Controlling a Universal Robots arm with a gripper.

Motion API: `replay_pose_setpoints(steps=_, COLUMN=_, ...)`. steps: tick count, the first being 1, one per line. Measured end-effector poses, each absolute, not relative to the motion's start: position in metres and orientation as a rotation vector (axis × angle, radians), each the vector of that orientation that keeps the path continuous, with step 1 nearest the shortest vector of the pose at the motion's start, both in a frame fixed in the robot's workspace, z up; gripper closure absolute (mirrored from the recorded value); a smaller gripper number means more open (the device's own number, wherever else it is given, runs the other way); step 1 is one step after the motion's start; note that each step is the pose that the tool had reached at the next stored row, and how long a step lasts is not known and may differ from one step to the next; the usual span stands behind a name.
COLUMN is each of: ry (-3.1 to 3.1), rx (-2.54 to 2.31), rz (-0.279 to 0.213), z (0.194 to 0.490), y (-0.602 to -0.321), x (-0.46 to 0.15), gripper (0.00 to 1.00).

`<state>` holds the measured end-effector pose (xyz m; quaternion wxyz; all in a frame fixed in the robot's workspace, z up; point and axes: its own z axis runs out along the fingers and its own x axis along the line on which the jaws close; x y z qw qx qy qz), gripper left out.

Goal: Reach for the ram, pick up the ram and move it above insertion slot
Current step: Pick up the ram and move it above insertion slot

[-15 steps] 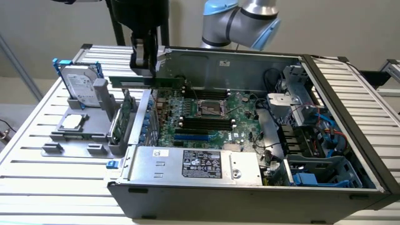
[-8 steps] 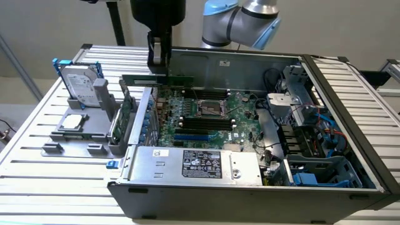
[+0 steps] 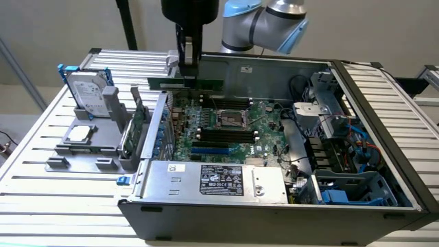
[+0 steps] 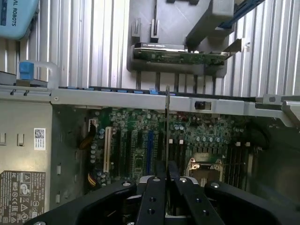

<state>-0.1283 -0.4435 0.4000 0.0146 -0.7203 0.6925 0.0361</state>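
Note:
My gripper is shut on the ram, a long thin green stick held level in the air over the back part of the open computer case. It hangs above the green motherboard, over the dark memory slots beside the processor socket. In the wrist view the ram appears edge-on as a thin line running out from between the two black fingers of the gripper, above the motherboard.
A grey holder at the exterior view's left carries a silver hard drive and a larger green expansion card, with the card also in the wrist view. The power supply fills the case front; cables and drive bays lie at the right.

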Motion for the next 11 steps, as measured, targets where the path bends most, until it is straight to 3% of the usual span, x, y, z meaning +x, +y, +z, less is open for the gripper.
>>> replay_pose_setpoints(steps=11, ry=2.155, rx=-2.242, rz=0.111, z=0.400, y=-0.423, x=-0.101, gripper=0.87)
